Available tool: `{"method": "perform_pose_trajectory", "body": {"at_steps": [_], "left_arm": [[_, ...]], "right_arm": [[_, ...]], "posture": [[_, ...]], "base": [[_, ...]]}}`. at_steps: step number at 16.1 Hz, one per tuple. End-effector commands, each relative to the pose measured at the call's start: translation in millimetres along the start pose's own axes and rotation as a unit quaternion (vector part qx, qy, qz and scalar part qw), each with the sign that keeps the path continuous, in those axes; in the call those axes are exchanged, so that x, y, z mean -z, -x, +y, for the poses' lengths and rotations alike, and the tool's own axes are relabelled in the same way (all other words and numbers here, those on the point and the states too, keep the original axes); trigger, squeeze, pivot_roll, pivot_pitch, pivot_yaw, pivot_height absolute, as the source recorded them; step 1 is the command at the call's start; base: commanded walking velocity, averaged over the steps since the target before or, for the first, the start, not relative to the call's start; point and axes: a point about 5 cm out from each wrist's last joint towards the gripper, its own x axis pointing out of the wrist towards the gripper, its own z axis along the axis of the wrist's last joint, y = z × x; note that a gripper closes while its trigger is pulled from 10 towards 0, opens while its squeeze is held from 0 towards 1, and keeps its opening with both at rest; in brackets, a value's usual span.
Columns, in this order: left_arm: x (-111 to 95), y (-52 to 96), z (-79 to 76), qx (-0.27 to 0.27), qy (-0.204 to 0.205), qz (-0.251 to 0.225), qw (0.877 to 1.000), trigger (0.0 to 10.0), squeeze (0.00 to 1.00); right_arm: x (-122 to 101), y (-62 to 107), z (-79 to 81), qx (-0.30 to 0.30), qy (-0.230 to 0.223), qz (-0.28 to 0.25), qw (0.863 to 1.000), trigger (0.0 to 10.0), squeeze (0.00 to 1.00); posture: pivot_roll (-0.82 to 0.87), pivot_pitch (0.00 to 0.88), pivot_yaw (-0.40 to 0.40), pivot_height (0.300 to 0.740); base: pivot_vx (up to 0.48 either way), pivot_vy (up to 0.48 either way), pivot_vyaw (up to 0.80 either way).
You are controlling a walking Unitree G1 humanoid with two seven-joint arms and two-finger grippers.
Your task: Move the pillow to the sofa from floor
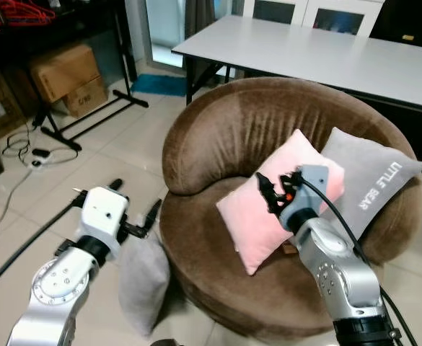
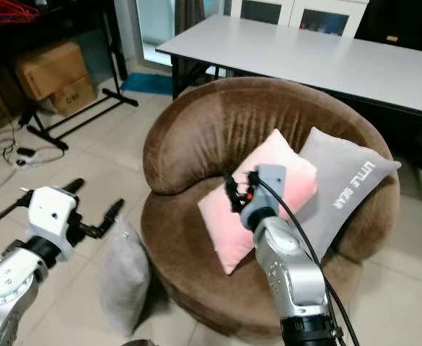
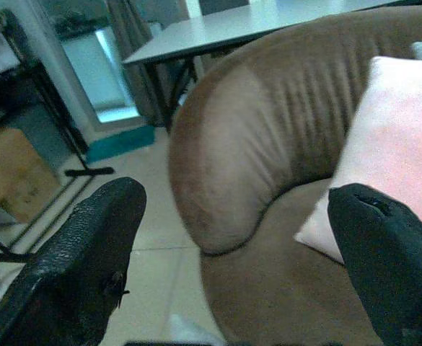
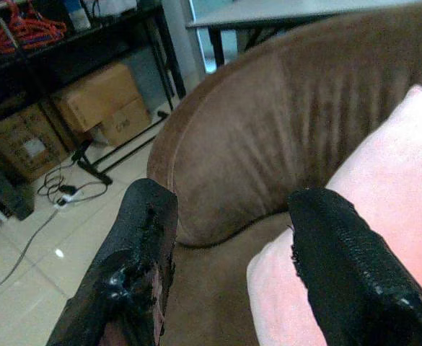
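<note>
A grey pillow stands on the floor, leaning against the front left of the round brown sofa. My left gripper hovers open well above and short of that pillow, nothing between its fingers. On the sofa seat a pink pillow leans beside a grey pillow printed LITTLE BEAR. My right gripper is open over the seat, close in front of the pink pillow, holding nothing.
A white table stands right behind the sofa. Cardboard boxes sit under a black rack at the far left, with cables and a power strip on the tiled floor. A teal mat lies by the doorway.
</note>
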Motion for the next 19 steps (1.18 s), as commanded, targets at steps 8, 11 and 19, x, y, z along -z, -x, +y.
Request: {"method": "perform_pose_trajectory", "body": {"at_steps": [8,11,19], "left_arm": [[-3,2.1,0.0,-0.052,0.007,-0.01,0.999,10.0,0.24],[-5,2.9,0.3,-0.071,0.013,-0.011,0.997,10.0,0.24],[-5,10.0,5.0,-0.083,0.02,-0.013,0.996,10.0,0.27]], "right_arm": [[6,2.6,-4.0,-0.003,0.076,0.047,0.996,10.0,0.0],[7,3.5,3.4,-0.027,0.065,0.049,0.996,10.0,0.0],[11,3.9,8.8,-0.044,0.059,0.057,0.996,10.0,0.0]], "posture": [[0.03,0.0,-0.024,0.74],[0.04,0.0,-0.033,0.74],[0.06,0.0,-0.041,0.74]], "base": [[0.0,0.375,0.1],[0.0,0.0,0.8],[0.135,0.0,0.8]]}}
